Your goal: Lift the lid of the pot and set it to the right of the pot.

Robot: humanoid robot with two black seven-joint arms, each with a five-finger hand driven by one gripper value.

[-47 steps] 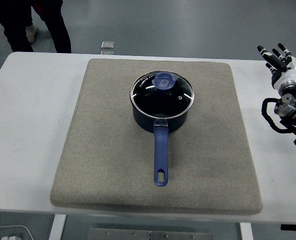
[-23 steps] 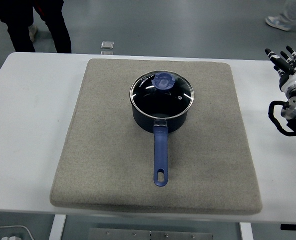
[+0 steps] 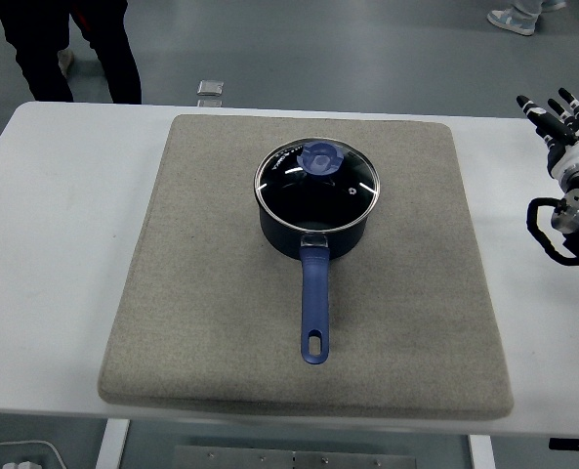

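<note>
A dark blue pot (image 3: 313, 227) stands in the middle of a grey mat (image 3: 211, 293), its blue handle (image 3: 314, 308) pointing toward the near edge. A glass lid (image 3: 357, 191) with a steel rim and a round blue knob (image 3: 319, 159) rests on the pot. My right hand (image 3: 560, 117) is at the far right edge over the white table (image 3: 64, 244), well to the right of the pot and apart from it. Its fingers are spread and hold nothing. The left arm does not show.
The mat has bare surface to the right of the pot. A person's legs (image 3: 69, 44) stand beyond the table's far left corner, a shoe (image 3: 512, 18) shows at top right, and a small grey object (image 3: 210, 88) lies on the floor behind the table.
My right hand has drifted right toward the picture's edge over the second. The shoe at top right has shifted left. The pot and lid have not moved.
</note>
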